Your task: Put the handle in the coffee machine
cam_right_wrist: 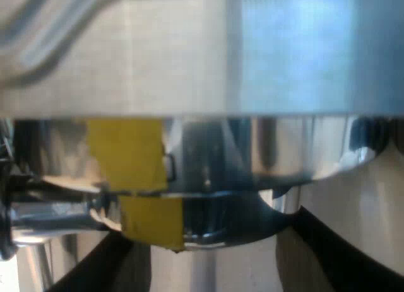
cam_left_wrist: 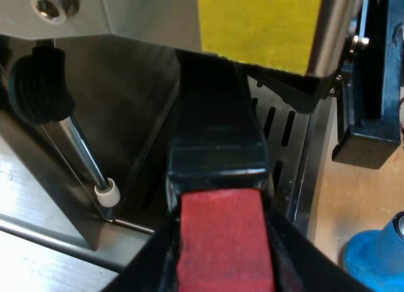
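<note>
Over the metal drip tray, left gripper (cam_left_wrist: 222, 257) jaws pinch the handle (cam_left_wrist: 218, 140) at the machine (cam_left_wrist: 145, 14)'s 6 o'clock, right gripper (cam_right_wrist: 227, 267) jaws spread, empty; next, I'd guess, twist to lock.

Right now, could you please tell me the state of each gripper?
Left gripper: closed on the red end of the handle.
Right gripper: open, holding nothing, close to the espresso machine.

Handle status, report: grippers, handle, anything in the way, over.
Left gripper shut on handle, at its red end. Handle points in under espresso machine, below its yellow-taped head. Right gripper open, close below that head. Steam wand beside, clear.
</note>
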